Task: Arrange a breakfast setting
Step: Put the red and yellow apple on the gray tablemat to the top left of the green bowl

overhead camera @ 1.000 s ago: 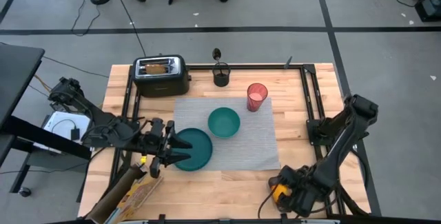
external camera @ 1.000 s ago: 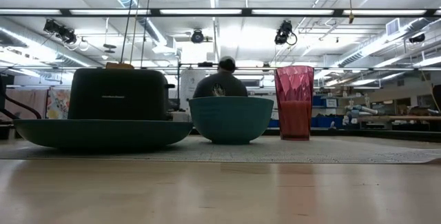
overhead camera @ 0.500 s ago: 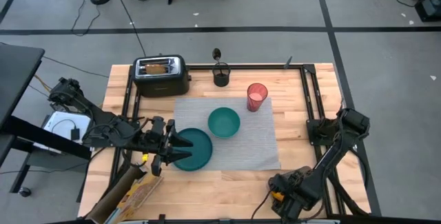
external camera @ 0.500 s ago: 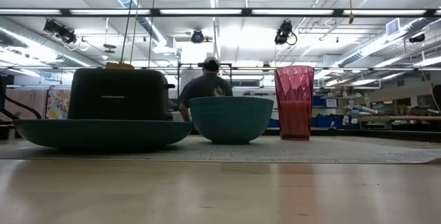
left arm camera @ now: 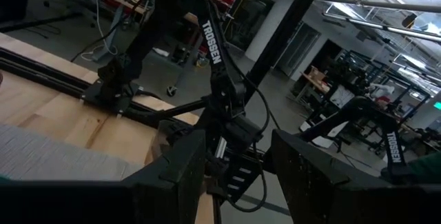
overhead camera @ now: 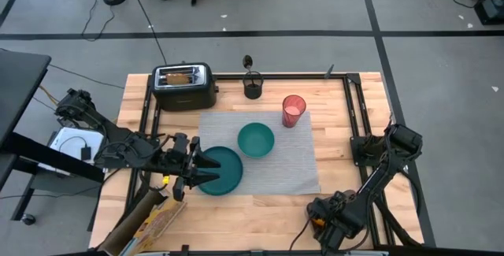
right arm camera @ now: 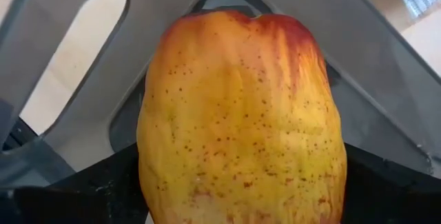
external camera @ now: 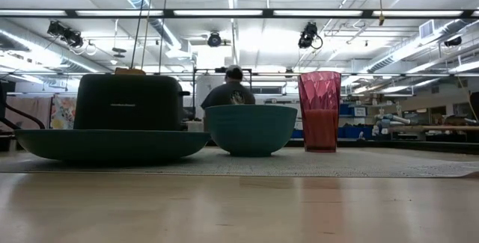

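Note:
A teal plate and a smaller teal bowl rest on the grey placemat. A pink-red cup stands at its far right corner. My left gripper is open well above the plate's left rim. My right gripper is at the table's near edge, closing on a red-yellow apple. A toast slice sticks up from the toaster. A spoon stands in a dark holder. My right gripper has the apple between its two fingers, one at the apple's left side and one at its right side. The apple's stem end points away from the wrist. Whether it rests on the grey surface behind it, I cannot tell.
A brown box lies at the near left corner. A grey tray with cut-outs shows behind the apple. Black rails run along the table's sides. A person stands in the room beyond the bowl.
My right arm has folded lower, and its gripper has come down over the apple. The person in the room behind has moved about.

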`<state>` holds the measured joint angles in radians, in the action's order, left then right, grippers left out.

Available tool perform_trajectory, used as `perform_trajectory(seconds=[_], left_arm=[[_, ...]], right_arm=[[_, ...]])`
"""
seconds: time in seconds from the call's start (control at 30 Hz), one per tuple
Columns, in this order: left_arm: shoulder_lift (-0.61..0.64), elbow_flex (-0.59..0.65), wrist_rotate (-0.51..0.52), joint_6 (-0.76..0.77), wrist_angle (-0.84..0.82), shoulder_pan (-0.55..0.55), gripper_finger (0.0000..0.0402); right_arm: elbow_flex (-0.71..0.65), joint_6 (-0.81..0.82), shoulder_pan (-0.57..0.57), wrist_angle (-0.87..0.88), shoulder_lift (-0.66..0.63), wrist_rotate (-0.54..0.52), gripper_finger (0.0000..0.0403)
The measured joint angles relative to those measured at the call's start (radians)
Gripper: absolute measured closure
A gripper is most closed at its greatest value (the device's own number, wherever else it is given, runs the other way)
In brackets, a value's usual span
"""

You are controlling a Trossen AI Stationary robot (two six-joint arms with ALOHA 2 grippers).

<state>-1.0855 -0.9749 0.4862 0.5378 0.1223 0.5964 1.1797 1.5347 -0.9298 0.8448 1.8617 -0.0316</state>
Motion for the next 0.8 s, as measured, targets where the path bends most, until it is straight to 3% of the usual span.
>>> perform_trajectory(seconds=[0.23,0.4,0.53,0.8], left_arm=[[0.0,0.0,0.021,-0.098,0.047,0.0,0.0227],[0.0,0.0,0.048,-0.178,0.073,-0.025,0.0209],[0.0,0.0,0.049,-0.258,0.106,-0.048,0.0172],[-0.001,0.0,0.051,-0.476,0.141,-0.11,0.0103]], right_arm=[[-0.003,-0.018,0.004,0.021,-0.04,0.032,0.0054],[-0.003,0.023,0.006,0.061,-0.173,0.08,0.0055],[-0.003,0.095,0.011,0.073,-0.314,0.083,0.0056],[-0.002,0.198,0.089,0.055,-0.559,-0.11,0.0057]])
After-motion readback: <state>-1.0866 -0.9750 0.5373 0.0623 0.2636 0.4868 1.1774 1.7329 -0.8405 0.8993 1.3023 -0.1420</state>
